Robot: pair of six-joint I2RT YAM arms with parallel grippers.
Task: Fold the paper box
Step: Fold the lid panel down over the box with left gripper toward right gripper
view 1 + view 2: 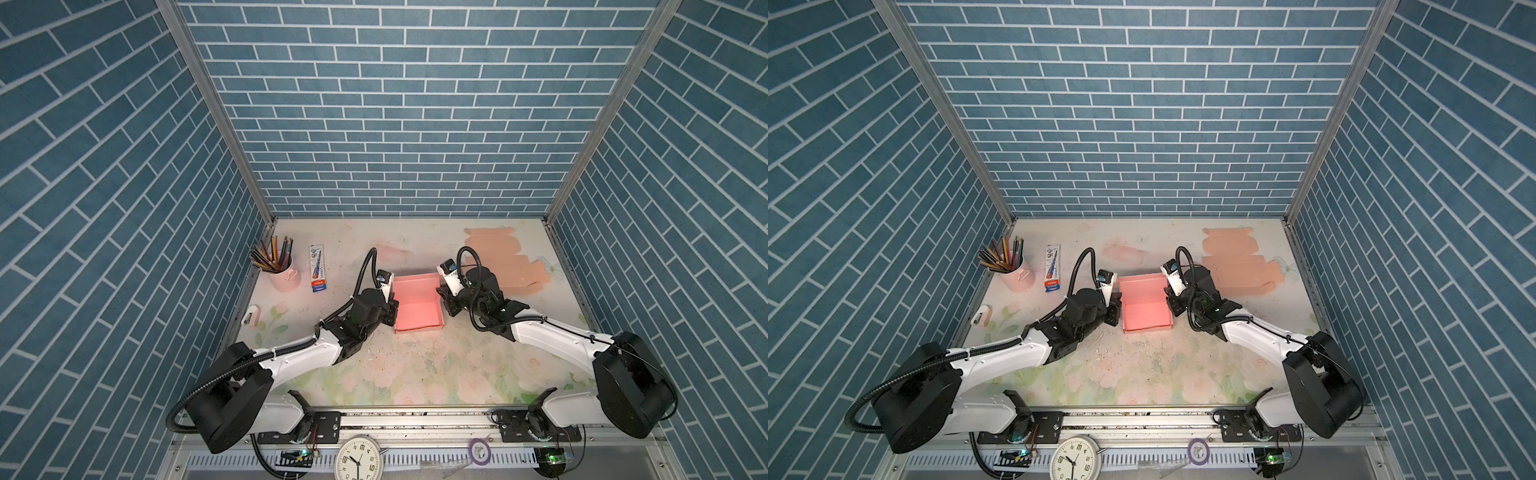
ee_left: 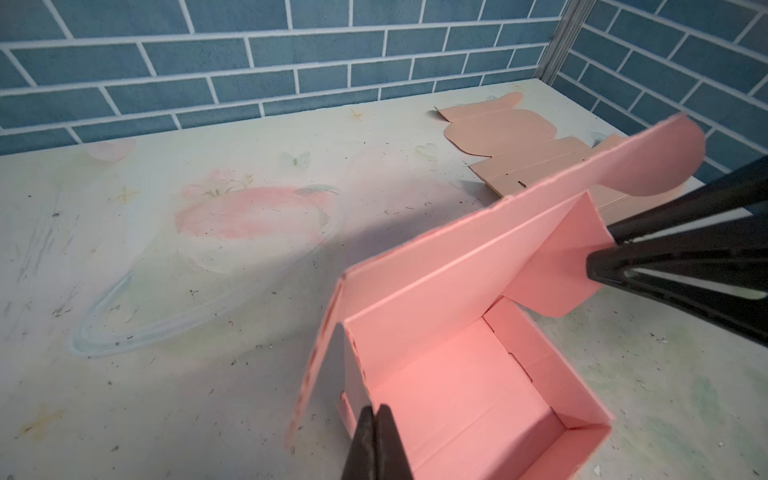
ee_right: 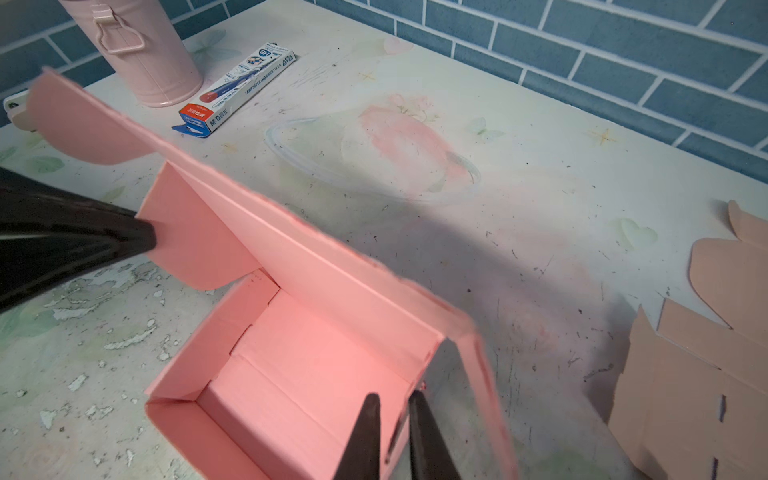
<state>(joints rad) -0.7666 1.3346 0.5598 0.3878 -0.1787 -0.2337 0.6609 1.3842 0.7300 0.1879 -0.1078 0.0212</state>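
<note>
The pink paper box [image 1: 417,309] [image 1: 1146,309] stands open-topped mid-table, its lid upright along the far side with a flap hanging at each end. My left gripper [image 1: 392,309] [image 2: 376,409] is shut on the lid's left flap. In the right wrist view its tip overlaps the lid's left flap [image 3: 199,232]. My right gripper [image 1: 444,303] [image 3: 395,397] is at the box's right side. Its fingers are slightly apart astride the lid's right flap, so it is open. Another flap [image 2: 557,257] of the lid hangs just beside them.
A flat peach cardboard blank [image 1: 498,262] lies at the back right. At the back left stand a pink cup of pencils [image 1: 284,274] and a pen carton [image 1: 318,268]. A small white object [image 1: 251,316] lies by the left edge. Blue brick walls close three sides.
</note>
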